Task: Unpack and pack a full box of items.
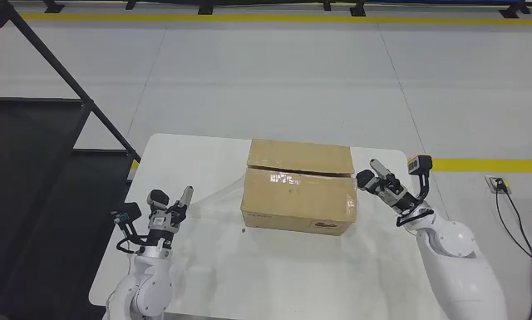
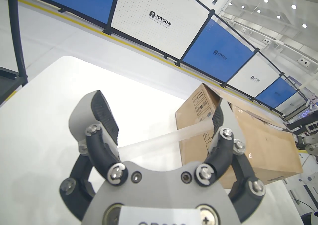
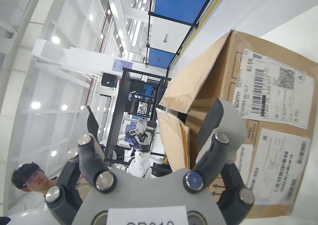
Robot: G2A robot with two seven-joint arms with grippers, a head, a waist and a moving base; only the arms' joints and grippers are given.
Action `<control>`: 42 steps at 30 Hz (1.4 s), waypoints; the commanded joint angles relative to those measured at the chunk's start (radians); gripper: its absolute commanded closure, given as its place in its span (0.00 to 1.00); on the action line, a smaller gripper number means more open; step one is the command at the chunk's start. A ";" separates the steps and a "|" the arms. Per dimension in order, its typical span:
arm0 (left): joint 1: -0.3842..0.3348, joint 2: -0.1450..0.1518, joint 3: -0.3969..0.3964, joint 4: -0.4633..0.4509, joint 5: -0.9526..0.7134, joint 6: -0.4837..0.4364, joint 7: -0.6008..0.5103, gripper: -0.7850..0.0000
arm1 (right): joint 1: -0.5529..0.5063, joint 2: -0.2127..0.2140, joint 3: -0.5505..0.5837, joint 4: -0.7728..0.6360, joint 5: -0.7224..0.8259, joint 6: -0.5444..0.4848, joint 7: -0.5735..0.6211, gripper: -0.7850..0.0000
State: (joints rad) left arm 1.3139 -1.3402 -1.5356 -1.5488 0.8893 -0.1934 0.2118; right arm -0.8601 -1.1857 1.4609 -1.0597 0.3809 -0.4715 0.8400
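Cardboard box (image 1: 295, 191) mid-table, an open gripper at each end.
Top view: box looks stiff, likely heavy if full. Left wrist view: left gripper (image 2: 159, 109) spread wide, with a clear tape strip (image 2: 161, 139) from the box crossing between its fingers, probably sticky. Right wrist view: right gripper (image 3: 154, 111) wide open and empty beside the labelled end; the loose flaps (image 3: 198, 81) look easiest to grasp.

I'm working in a bright, evenly lit hall, with round ceiling lights (image 2: 265, 1) shining from overhead. The tape on top of the cardboard box (image 1: 295, 205) throws back a white glare patch (image 1: 283, 179). The white table (image 1: 208, 262) looks almost washed out and its shadows are faint. Both wrist views bow the wall panels (image 2: 159, 19) towards the edges.
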 commanded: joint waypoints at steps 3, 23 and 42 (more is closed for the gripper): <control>0.000 0.000 0.000 0.000 0.001 -0.001 0.000 0.00 | 0.038 0.000 -0.009 0.046 0.079 -0.015 0.114 0.00; 0.015 0.014 -0.001 -0.070 -0.015 -0.179 -0.099 0.00 | -0.046 0.044 0.006 -0.113 0.256 0.033 0.542 0.00; 0.052 0.029 0.107 -0.052 0.262 -0.253 -0.134 0.00 | -0.173 0.085 -0.020 -0.182 0.158 0.045 0.464 0.00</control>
State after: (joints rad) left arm 1.3629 -1.3112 -1.4388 -1.6043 1.1257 -0.4513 0.0646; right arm -1.0402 -1.1006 1.4467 -1.2478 0.5529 -0.4361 1.3150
